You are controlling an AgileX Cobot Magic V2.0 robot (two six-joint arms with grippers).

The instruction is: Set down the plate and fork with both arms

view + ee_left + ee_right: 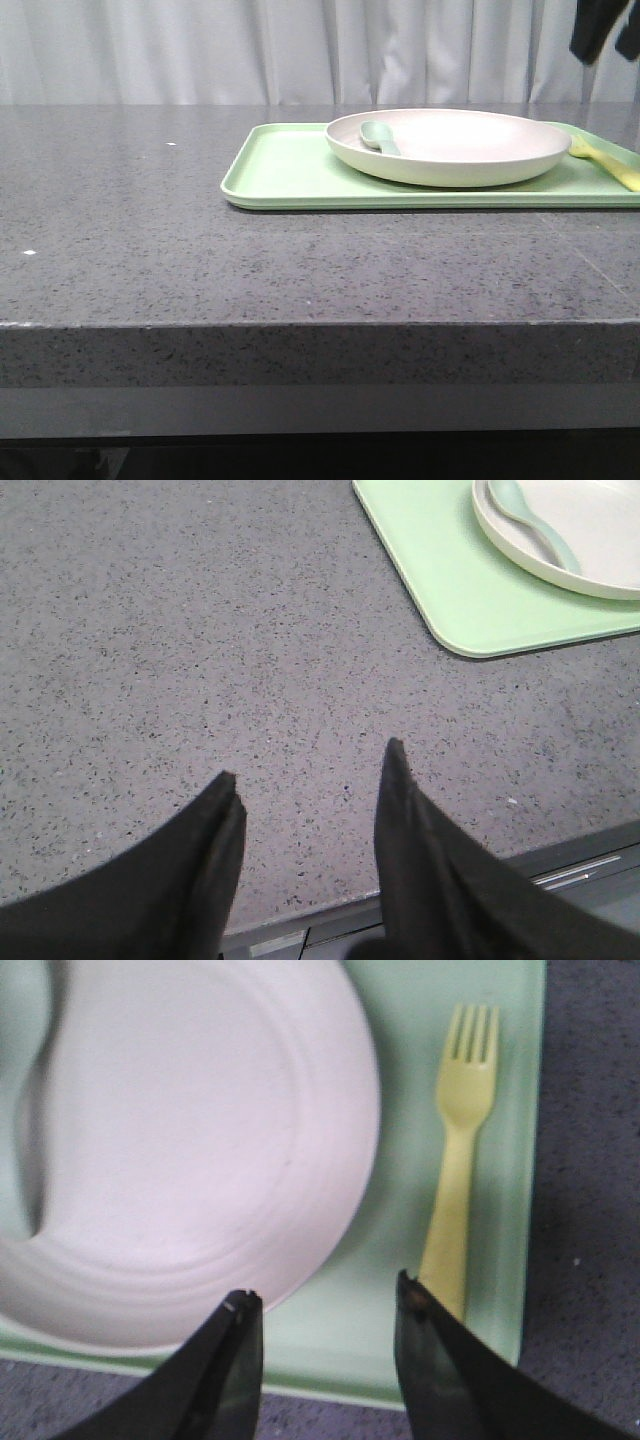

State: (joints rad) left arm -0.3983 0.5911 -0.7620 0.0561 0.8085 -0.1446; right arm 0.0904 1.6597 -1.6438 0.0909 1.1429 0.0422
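Note:
The cream plate (460,145) (180,1150) (590,540) rests on a light green tray (290,175), with a grey-green spoon (378,136) (535,520) lying in it. Beside the plate on the tray lies the pale yellow fork (458,1150) (605,160). My right gripper (325,1295) hovers open above the tray's edge, between the plate's rim and the fork's handle, holding nothing; it shows dark at the top right of the front view (605,30). My left gripper (310,760) is open over bare tabletop near the front edge, away from the tray.
The tray (470,590) (400,1350) takes up the right half of the dark speckled table (130,230). A pale curtain hangs behind. The table's front edge (300,920) runs just under my left fingers.

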